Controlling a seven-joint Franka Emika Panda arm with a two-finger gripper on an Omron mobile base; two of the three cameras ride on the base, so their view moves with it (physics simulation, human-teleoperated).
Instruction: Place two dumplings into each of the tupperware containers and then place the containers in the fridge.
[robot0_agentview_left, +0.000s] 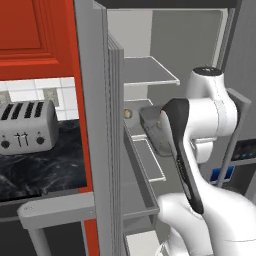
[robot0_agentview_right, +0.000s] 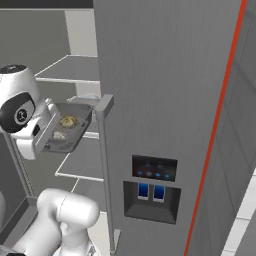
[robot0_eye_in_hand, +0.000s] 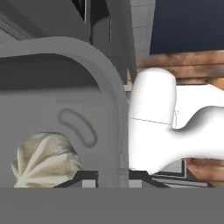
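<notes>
Inside open fridge (robot0_agentview_right: 150, 75): tool (robot0_eye_in_hand: 107, 177) gripping container (robot0_agentview_right: 67, 131), dumplings (robot0_agentview_right: 67, 121) aboard.

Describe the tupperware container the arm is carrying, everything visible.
The tupperware container is a shallow, dark grey rectangular tray with rounded corners and a flared rim, plastic-looking. It is open, with no lid, and tilted as the right base view shows it. Two pale pleated dumplings lie inside. The gripper is shut on its rim, holding it in the air inside the open fridge, in front of the shelves. Whether it touches a shelf cannot be told.
</notes>
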